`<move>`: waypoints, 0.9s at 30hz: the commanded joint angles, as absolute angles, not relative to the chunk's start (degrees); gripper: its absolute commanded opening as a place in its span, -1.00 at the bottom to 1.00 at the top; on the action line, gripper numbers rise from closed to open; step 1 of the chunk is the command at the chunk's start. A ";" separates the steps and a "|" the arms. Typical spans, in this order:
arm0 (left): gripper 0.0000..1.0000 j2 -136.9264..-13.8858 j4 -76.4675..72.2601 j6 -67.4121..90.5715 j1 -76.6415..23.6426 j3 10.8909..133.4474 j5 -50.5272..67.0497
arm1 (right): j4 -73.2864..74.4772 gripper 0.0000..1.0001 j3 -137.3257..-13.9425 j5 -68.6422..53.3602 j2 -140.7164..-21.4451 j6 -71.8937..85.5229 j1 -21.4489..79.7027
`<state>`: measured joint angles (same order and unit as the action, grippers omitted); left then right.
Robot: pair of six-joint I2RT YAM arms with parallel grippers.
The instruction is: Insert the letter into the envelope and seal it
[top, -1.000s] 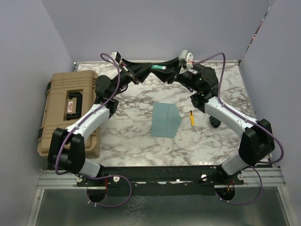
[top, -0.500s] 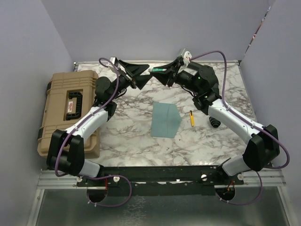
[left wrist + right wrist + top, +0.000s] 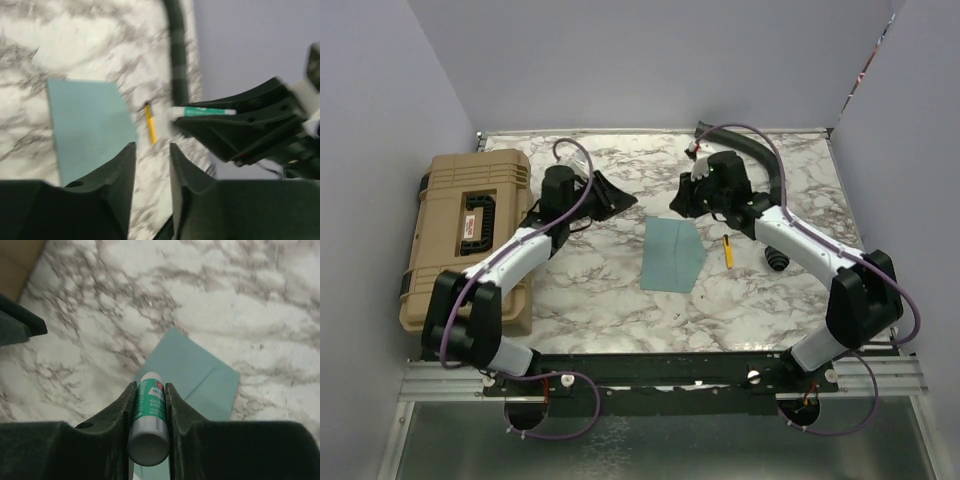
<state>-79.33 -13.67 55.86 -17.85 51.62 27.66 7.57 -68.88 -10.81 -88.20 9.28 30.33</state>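
Flat on the table [image 3: 600, 290], about mid-way across: envelope [image 3: 672, 253], teal, in front of both grippers and touched by neither. Faint crease lines on its upper face in the right wrist view; blurred in the left wrist view.

Behind the envelope's far edge, above the table: right gripper [image 3: 149, 386], closed tight on glue stick [image 3: 149, 412]. White tube with a green label, lying along the fingers, rounded grey end toward the wrist camera.

Off the envelope's far-left corner, clear of it: left gripper [image 3: 152, 146], parted by a narrow slit, nothing between the fingers. Tip turned toward the right gripper.

Just right of the envelope, not touching: pen [image 3: 727, 250], yellow, on the table.

Right of the pen, near the right arm: ribbed end of a long black hose.

At the table's left edge, beside the left arm: case [image 3: 465, 235], tan, black handle.
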 commanded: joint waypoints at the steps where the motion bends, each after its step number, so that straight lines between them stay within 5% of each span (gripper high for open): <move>1: -0.55 -90.67 -4.84 43.73 -22.63 53.16 31.78 | 18.90 -0.99 -66.50 -6.83 -93.53 11.06 31.07; 6: -1.00 -101.91 2.03 35.69 -28.66 58.50 30.01 | 17.33 -0.99 -63.79 -6.21 -96.92 13.11 31.74; 27: -1.00 -109.58 5.62 38.72 -32.96 52.24 30.04 | 12.32 -0.99 -61.18 4.95 -102.23 13.36 38.75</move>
<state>-106.45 2.96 36.23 -33.15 55.72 30.24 12.53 -61.47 -2.22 -101.19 13.50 37.19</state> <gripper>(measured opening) 0.002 0.249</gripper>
